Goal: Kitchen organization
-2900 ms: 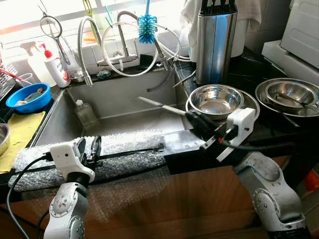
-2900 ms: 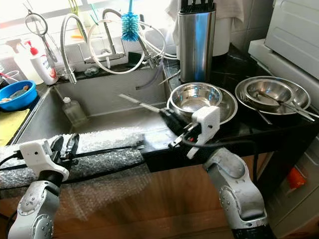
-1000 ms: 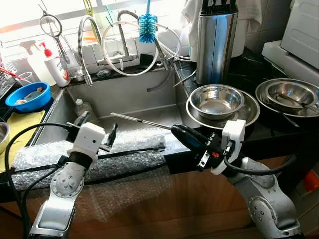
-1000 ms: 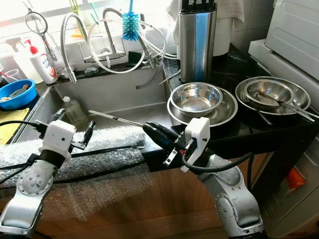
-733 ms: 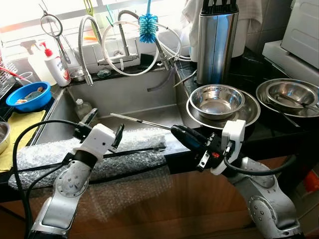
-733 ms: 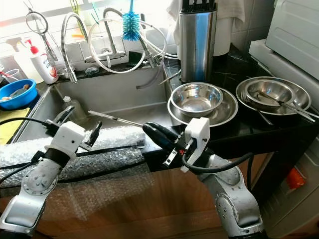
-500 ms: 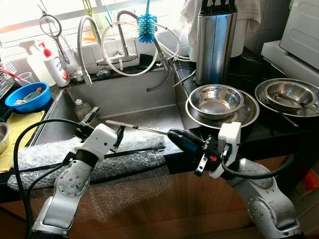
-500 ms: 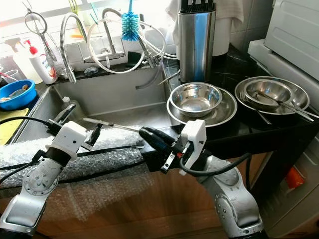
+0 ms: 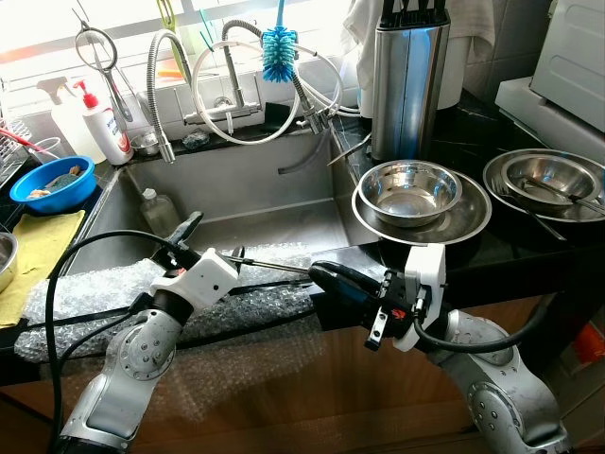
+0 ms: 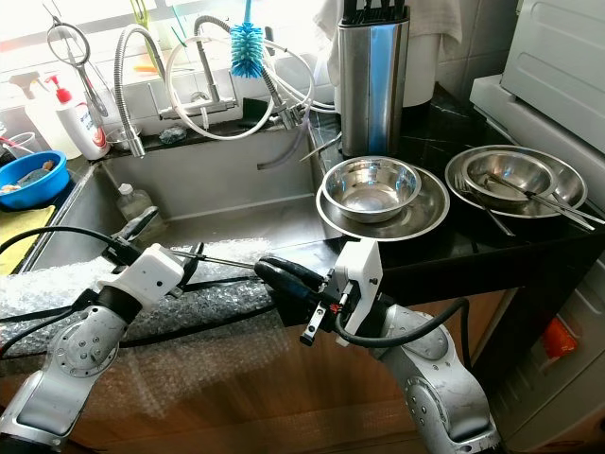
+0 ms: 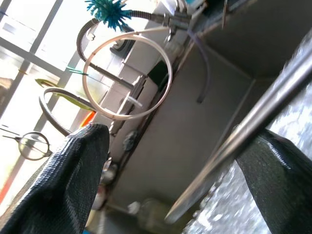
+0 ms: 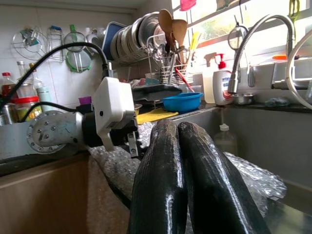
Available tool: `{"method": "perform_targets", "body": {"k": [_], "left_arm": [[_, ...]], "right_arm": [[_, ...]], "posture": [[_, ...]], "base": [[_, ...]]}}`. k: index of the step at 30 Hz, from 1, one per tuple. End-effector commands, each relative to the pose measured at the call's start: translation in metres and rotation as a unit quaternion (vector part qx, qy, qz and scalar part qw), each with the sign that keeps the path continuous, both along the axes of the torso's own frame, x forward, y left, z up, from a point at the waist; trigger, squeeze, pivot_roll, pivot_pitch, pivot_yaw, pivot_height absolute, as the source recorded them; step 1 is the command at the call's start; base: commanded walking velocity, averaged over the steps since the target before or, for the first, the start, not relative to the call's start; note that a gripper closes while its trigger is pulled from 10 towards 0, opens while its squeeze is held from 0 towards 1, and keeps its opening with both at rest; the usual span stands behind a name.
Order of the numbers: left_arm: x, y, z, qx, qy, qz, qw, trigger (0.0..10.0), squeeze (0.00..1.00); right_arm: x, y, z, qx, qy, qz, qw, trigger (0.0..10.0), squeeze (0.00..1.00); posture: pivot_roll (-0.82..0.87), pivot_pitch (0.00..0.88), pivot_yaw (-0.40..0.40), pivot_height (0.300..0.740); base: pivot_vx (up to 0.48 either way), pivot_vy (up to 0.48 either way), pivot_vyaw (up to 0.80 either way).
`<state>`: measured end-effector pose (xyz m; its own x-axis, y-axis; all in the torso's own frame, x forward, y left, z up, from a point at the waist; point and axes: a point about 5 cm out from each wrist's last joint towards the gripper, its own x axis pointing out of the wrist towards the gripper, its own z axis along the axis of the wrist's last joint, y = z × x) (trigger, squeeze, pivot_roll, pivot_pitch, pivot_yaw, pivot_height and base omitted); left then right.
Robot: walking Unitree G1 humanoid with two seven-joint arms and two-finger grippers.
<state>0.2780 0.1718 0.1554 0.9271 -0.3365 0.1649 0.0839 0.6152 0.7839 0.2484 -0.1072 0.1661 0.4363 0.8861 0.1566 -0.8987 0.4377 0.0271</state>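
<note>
Both arms have moved inward: right gripper [image 9: 333, 279], clamped on the knife handle [image 9: 342, 284], presents the blade [image 9: 274, 267] between the spread fingers of left gripper [image 9: 203, 248], above the bubble wrap [image 9: 95, 293].

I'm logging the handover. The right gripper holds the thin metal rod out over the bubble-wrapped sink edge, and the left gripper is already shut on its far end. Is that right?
Not quite. The left gripper is open. The left wrist view shows its fingers spread wide with the metal rod passing between them. The right gripper does hold the rod.
</note>
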Motion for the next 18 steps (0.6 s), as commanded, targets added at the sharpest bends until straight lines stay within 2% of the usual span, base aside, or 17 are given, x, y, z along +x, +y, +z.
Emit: {"method": "perform_targets", "body": {"k": [1,2,3,4,5,6,9,10,11,12,14,16,18], "left_arm": [[0.0011,0.0086,-0.0059,0.02,0.014,0.016,1.0,10.0,0.0],[0.0011,0.0091,-0.0061,0.021,0.013,0.017,1.0,10.0,0.0],[0.0012,0.0094,-0.0059,0.021,0.012,0.018,1.0,9.4,0.0],[0.0012,0.0094,-0.0058,0.021,0.011,0.018,1.0,6.9,0.0],[0.0014,0.0097,-0.0056,0.02,0.01,0.021,1.0,5.8,0.0],[0.0017,0.0098,-0.0053,0.019,0.007,0.024,1.0,1.8,0.0],[0.002,0.0099,-0.005,0.02,0.004,0.027,0.999,1.8,0.0],[0.0024,0.0093,-0.0047,0.017,0.004,0.026,1.0,0.4,0.0],[0.0027,0.0089,-0.0046,0.015,0.004,0.026,1.0,1.5,0.0],[0.003,0.0088,-0.0045,0.013,0.004,0.026,1.0,3.0,0.0],[0.0033,0.0085,-0.004,0.006,0.003,0.026,1.0,3.0,0.0],[0.0032,0.0074,-0.0041,0.003,0.004,0.024,1.0,2.5,0.0],[0.0031,0.0067,-0.0041,0.002,0.004,0.022,1.0,2.7,0.0]], "right_arm": [[0.0019,0.002,0.0082,0.0,-0.022,-0.001,1.0,10.0,0.0],[0.0025,0.0015,0.0085,0.0,-0.022,-0.003,1.0,10.0,0.0],[0.0032,0.0008,0.009,-0.001,-0.023,-0.005,1.0,10.0,0.0],[0.0035,0.0006,0.0092,-0.001,-0.024,-0.005,1.0,10.0,0.0],[0.0038,0.0003,0.0095,-0.001,-0.024,-0.006,1.0,10.0,0.0],[0.0041,0.0,0.0097,-0.001,-0.025,-0.007,1.0,10.0,0.0],[0.0044,-0.0001,0.0098,-0.002,-0.026,-0.009,1.0,10.0,0.0],[0.0047,-0.0002,0.0098,-0.002,-0.027,-0.01,1.0,10.0,0.0],[0.005,-0.0003,0.0098,-0.002,-0.027,-0.011,1.0,10.0,0.0],[0.0052,-0.0004,0.0099,-0.002,-0.027,-0.011,1.0,10.0,0.0],[0.0056,-0.0003,0.0099,-0.002,-0.028,-0.012,1.0,10.0,0.0],[0.0056,0.0,0.0094,-0.001,-0.027,-0.012,1.0,10.0,0.0],[0.0056,0.0002,0.0092,-0.001,-0.027,-0.012,1.0,10.0,0.0]], "posture": [[-0.09,0.0,0.152,0.74],[-0.09,0.0,0.153,0.74],[-0.09,0.0,0.152,0.74],[-0.09,0.0,0.152,0.74],[-0.09,0.0,0.152,0.74],[-0.09,0.0,0.152,0.74],[-0.09,0.0,0.152,0.74],[-0.09,0.0,0.153,0.74],[-0.09,0.0,0.153,0.74],[-0.09,0.0,0.153,0.74],[-0.09,0.0,0.154,0.74],[-0.09,0.0,0.153,0.74],[-0.09,0.0,0.153,0.74]], "base": [[0.0,0.0,0.0],[0.0,0.0,0.0],[0.0,0.0,0.0],[0.0,0.0,0.0],[0.0,0.0,0.0],[0.0,0.0,0.0],[0.0,0.0,0.0],[0.0,0.0,0.0],[0.0,0.0,0.0],[0.0,0.0,0.0],[0.0,0.0,0.0],[0.0,0.0,0.0],[0.0,0.0,0.0]]}}
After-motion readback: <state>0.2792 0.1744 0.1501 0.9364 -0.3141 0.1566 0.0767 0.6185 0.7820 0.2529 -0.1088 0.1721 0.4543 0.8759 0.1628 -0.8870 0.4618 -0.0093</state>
